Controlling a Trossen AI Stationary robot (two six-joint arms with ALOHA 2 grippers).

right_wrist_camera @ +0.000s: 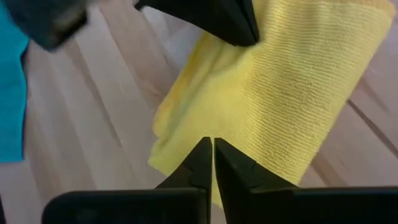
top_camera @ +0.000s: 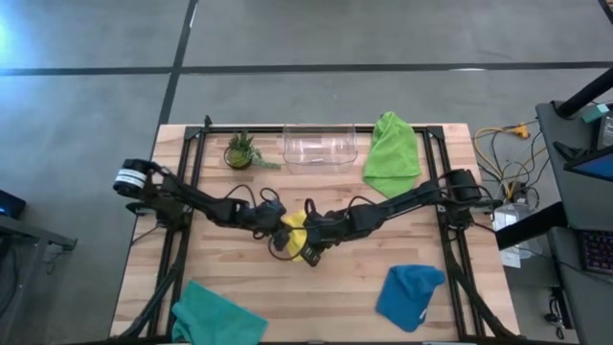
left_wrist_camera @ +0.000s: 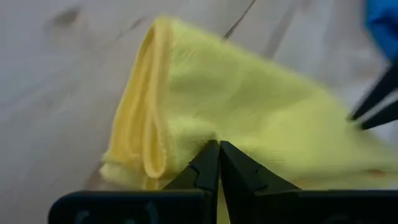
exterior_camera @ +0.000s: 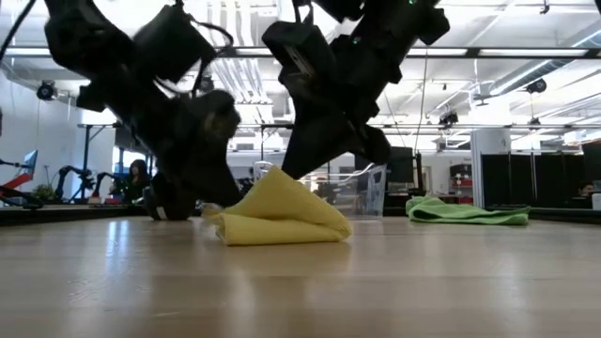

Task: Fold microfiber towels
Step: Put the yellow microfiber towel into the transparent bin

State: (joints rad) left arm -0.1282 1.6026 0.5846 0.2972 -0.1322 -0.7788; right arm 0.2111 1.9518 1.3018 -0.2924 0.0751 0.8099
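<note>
On the wooden table (top_camera: pixel 383 249) the yellow towel (top_camera: pixel 295 233) lies half folded, well in front of the plastic bin (top_camera: pixel 319 146). My left claw (top_camera: pixel 278 226) and right claw (top_camera: pixel 308 247) both pinch its edges, fingers together on the cloth, I think to keep the fold neat.

The folded yellow microfiber towel (right_wrist_camera: pixel 292 81) is matt, finely ribbed cloth, lying on a pale, smooth wooden plank table (top_camera: pixel 383 287) with a soft sheen, while the far rectangular bin (top_camera: pixel 319 147) is clear, glossy plastic.
</note>
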